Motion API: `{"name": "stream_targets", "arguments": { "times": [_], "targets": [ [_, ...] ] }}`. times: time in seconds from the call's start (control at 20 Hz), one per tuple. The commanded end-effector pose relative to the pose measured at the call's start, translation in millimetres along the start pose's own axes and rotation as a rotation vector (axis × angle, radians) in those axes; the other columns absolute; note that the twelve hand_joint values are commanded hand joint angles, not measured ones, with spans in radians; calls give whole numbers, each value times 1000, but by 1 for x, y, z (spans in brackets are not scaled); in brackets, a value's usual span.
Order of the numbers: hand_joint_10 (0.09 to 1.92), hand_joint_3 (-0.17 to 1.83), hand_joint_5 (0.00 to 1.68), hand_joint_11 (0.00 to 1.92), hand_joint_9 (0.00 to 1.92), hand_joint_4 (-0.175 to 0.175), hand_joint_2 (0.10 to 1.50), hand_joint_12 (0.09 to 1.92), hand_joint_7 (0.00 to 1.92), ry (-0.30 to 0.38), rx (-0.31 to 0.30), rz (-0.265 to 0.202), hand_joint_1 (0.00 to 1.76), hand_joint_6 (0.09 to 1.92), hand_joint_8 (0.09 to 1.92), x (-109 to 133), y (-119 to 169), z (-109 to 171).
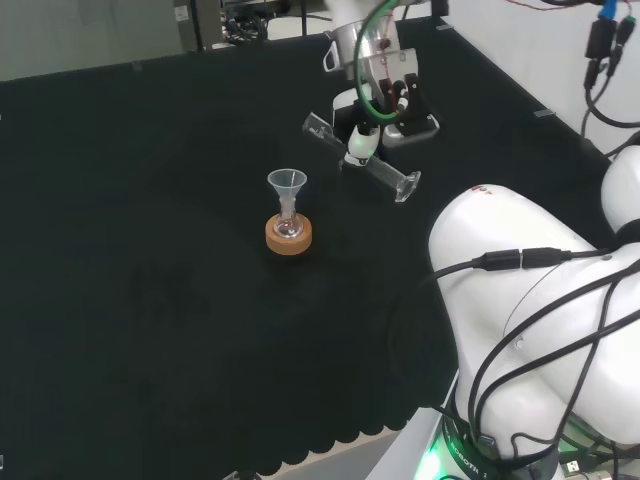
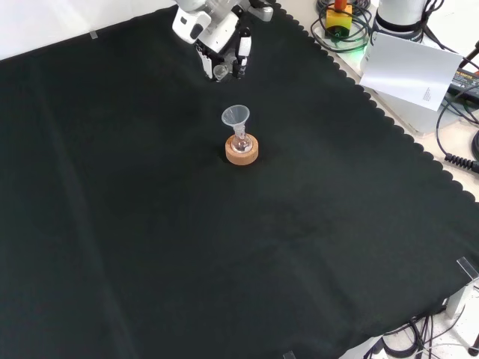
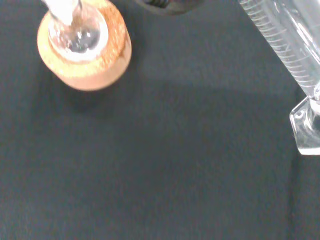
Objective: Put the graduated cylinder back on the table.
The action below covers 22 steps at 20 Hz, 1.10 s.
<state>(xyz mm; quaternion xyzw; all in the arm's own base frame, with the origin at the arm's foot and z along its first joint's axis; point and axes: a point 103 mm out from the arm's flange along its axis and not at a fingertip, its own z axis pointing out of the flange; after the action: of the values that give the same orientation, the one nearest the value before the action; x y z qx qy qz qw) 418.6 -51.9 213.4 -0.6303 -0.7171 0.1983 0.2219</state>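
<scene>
Closest to the wrist camera, the graduated cylinder (image 3: 295, 60) runs slantwise across the frame, its printed scale lines plain on the clear wall and its flat foot hanging above the black cloth (image 3: 165, 165). From the head view the cylinder (image 1: 385, 175) lies nearly level in the air, long axis slanting from upper left to lower right, foot at the lower right and mouth end at the upper left. Fingers of the hand (image 1: 375, 120) curl round its middle. Left of it in that view a cork ring (image 1: 290, 236) sits on the cloth, carrying a small flask (image 1: 289, 226) with a clear funnel (image 1: 287, 186) in its neck
</scene>
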Motion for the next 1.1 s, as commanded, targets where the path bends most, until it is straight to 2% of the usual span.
{"name": "stream_targets", "arguments": {
  "times": [0.05, 0.45, 0.85, 1.1],
  "targets": [
    [87, 2, 1018, 1186, 1444, -175, 1090, 731, 1050, 83, -139, -93, 1269, 945, 923, -9, 11, 2],
    [87, 2, 1016, 1184, 1445, -175, 1091, 735, 1048, 160, -318, -107, 1268, 949, 927, -27, 35, 3],
    [87, 2, 1013, 1181, 1443, -175, 1092, 737, 1045, 288, -480, -130, 1268, 953, 932, -38, 72, 8],
    [87, 3, 1002, 1178, 1440, -175, 1097, 741, 1033, 365, -539, -148, 1266, 972, 950, -39, 96, 10]
  ]
}}
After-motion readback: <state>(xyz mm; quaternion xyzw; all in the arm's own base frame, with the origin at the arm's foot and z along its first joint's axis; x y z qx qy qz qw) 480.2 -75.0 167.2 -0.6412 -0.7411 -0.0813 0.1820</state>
